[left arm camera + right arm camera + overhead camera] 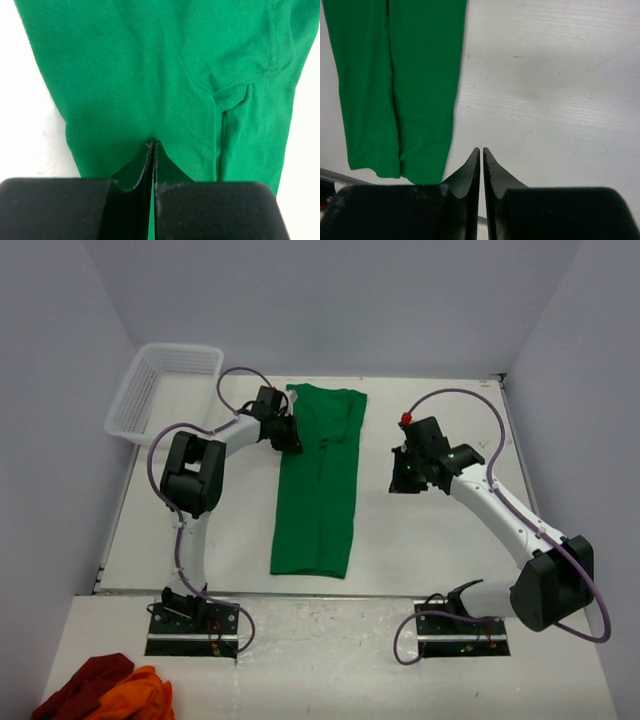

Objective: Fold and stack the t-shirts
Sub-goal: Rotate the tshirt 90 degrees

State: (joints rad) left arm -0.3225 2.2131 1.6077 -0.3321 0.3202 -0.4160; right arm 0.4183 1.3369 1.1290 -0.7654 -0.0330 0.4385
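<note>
Green t-shirt (318, 490) lies mid-table as a long narrow strip, folded lengthwise, running from the far edge toward the arm bases. Collar end far, hem end near. One sleeve is tucked on top at the far end.

Left gripper (292, 440) sits at the strip's left edge near the far end. On my left wrist feed its fingers (145, 165) are pressed together, tips over green cloth. I can't make out whether they pinch any fabric or only rest on it.

Right gripper (403, 478) is off to the right of the shirt, apart from it, over bare table (420, 540). Its fingers are together too, with nothing between them.

White mesh basket (135, 405) stands at the far left corner. Dark red cloth (90, 685) and orange cloth (142, 695) are bunched together, front left, below the left base.
</note>
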